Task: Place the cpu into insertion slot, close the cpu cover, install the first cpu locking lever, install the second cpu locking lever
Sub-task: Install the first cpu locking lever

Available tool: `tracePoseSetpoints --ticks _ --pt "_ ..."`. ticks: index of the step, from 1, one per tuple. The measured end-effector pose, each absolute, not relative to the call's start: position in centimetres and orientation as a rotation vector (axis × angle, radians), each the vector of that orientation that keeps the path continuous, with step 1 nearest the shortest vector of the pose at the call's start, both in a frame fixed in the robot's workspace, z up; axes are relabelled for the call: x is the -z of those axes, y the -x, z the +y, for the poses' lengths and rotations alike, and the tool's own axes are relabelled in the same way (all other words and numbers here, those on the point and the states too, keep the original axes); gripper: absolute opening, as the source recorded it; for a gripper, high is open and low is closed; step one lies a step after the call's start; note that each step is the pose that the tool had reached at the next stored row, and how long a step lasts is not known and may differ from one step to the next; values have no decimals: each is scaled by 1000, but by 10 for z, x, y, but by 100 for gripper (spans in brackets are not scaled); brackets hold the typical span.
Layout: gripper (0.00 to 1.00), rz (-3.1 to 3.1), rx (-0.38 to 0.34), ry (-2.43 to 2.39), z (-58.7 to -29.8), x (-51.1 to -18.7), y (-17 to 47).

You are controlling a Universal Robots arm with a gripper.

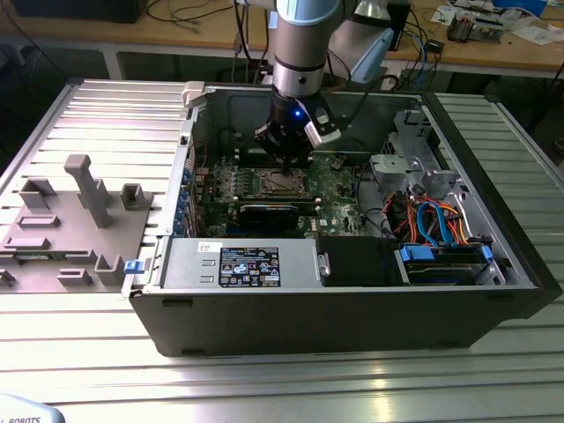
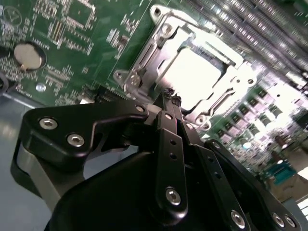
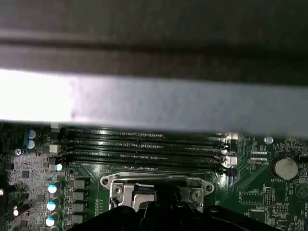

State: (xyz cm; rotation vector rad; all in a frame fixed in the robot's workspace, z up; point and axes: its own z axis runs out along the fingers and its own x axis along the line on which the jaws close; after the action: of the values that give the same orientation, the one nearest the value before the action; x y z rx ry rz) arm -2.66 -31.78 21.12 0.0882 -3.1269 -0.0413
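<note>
One clenched pincer (image 2: 169,96) hovers just above the bright silver cpu (image 2: 192,77), framed by its cpu cover (image 2: 159,48).

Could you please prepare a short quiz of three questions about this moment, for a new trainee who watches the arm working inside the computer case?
1. True or false: the gripper is directly above the insertion slot on the green motherboard.
2. In the second wrist view, what lies inside the socket's metal frame? A) a bright silver square, the cpu; B) a black fan; C) a blue cable.
3. In the first wrist view, which long parallel parts run beside the socket?

Key: 1. True. 2. A. 3. The memory slots.
</note>
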Motion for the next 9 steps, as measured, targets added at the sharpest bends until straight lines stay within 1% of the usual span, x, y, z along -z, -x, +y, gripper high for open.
tracePoseSetpoints --ticks 9 --pt "11 -3127 37 -88 -322 -213 27"
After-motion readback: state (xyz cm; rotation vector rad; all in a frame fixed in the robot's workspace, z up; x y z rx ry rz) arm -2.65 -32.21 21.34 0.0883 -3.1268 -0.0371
